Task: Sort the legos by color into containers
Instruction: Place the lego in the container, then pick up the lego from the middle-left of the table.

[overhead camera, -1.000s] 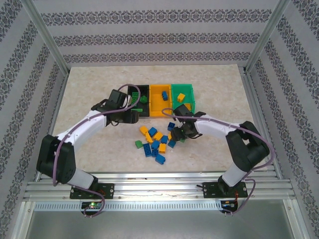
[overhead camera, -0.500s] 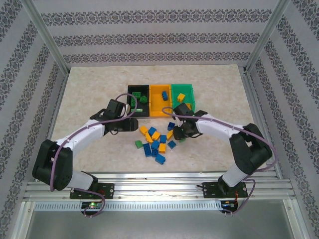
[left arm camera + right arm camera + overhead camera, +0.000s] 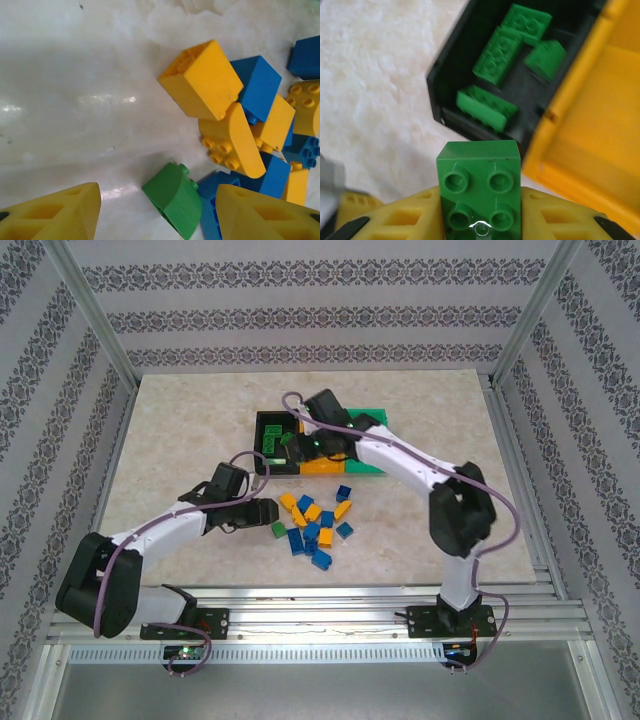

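Marbled table [image 3: 180, 430], patterned walls [image 3: 300, 310]

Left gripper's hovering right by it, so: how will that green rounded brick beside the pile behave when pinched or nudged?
The green rounded brick looks like hard moulded plastic, so it is probably stiff and light. It lies on its side with its curved face showing, so a pinch there may slip off. The tabletop is glossy, so a nudge would likely slide it.

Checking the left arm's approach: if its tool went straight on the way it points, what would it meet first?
Probably the lone green brick, lying just ahead of the open left tool, though depth is unclear.
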Robot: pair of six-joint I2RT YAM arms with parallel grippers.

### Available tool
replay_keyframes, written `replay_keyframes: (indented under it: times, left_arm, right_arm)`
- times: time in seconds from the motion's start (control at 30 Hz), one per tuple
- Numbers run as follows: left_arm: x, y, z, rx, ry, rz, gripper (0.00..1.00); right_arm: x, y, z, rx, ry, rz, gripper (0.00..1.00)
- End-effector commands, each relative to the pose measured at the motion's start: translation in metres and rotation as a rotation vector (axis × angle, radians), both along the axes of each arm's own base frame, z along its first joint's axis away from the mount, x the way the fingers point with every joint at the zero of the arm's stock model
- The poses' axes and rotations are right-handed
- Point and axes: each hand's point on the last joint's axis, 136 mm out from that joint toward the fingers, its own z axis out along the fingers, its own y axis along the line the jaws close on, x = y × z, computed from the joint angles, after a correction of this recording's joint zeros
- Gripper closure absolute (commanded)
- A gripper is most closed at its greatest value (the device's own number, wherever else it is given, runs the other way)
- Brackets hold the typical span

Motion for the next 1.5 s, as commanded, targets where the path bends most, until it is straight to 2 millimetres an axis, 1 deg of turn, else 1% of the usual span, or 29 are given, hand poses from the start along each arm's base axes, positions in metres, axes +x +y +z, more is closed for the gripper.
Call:
replay_keyframes:
  times: [0.0,0.03,0.07,0.1,0.17,0.27,0.33,0.47,0.63,0.73,0.83,0.93,1.0,1.1,1.17,1.3,1.33,1.37,1.47]
  left_arm:
    - [-0.002,-0.017,0.007,-0.064,-0.017,-0.021,0.38]
    - [-0.006,-0.021,0.008,-0.069,-0.012,-0.042,0.38]
    - [-0.010,-0.024,0.008,-0.062,-0.007,-0.063,0.38]
    - [-0.013,-0.026,0.007,-0.050,-0.007,-0.078,0.38]
    - [-0.020,-0.028,0.006,-0.037,-0.006,-0.106,0.37]
    - [-0.028,-0.024,0.002,-0.002,0.003,-0.138,0.34]
    - [-0.029,-0.020,0.000,0.034,-0.003,-0.149,0.34]
    - [-0.029,-0.018,-0.002,0.087,0.010,-0.188,0.33]
    - [-0.029,-0.025,-0.012,0.120,0.050,-0.230,0.34]
    - [-0.020,-0.022,-0.018,0.187,0.039,-0.205,0.34]
    - [-0.014,-0.022,-0.021,0.209,0.049,-0.183,0.40]
    - [-0.014,-0.023,-0.028,0.209,0.061,-0.170,0.46]
    - [-0.016,-0.024,-0.029,0.205,0.077,-0.178,0.48]
    - [-0.017,-0.020,-0.033,0.214,0.078,-0.150,0.50]
    - [-0.019,-0.024,-0.034,0.185,0.089,-0.145,0.53]
    - [-0.021,-0.025,-0.040,0.169,0.096,-0.122,0.62]
    - [-0.021,-0.026,-0.040,0.164,0.096,-0.124,0.67]
    - [-0.020,-0.027,-0.039,0.165,0.100,-0.130,0.71]
    - [-0.015,-0.023,-0.032,0.191,0.076,-0.119,0.76]
  right_arm:
    - [0.026,0.020,0.007,0.045,0.023,-0.004,0.61]
    - [0.035,0.023,0.008,0.040,0.015,-0.012,0.58]
    - [0.041,0.026,0.008,0.030,0.011,-0.014,0.52]
    - [0.043,0.028,0.009,0.028,0.010,-0.008,0.50]
    - [0.040,0.030,0.010,0.036,0.008,0.002,0.48]
    - [0.028,0.028,0.009,0.062,0.017,0.009,0.47]
    - [0.018,0.023,0.005,0.057,0.029,0.015,0.47]
    - [0.001,0.004,0.000,0.040,0.027,-0.002,0.47]
    - [-0.015,-0.015,-0.002,0.014,0.022,-0.016,0.46]
    - [-0.025,-0.021,-0.003,0.022,0.030,-0.021,0.46]
    - [-0.030,-0.024,-0.004,0.046,0.044,-0.026,0.46]
    - [-0.034,-0.028,-0.005,0.046,0.044,-0.031,0.46]
    - [-0.035,-0.033,-0.007,0.039,0.038,-0.045,0.46]
    - [-0.037,-0.039,-0.011,0.045,0.049,-0.055,0.47]
    - [-0.038,-0.044,-0.016,0.041,0.051,-0.067,0.47]
    - [-0.040,-0.049,-0.020,0.043,0.062,-0.080,0.47]
    - [-0.041,-0.052,-0.021,0.040,0.060,-0.085,0.47]
    - [-0.041,-0.053,-0.021,0.039,0.058,-0.090,0.47]
    - [-0.043,-0.058,-0.021,0.041,0.060,-0.098,0.47]
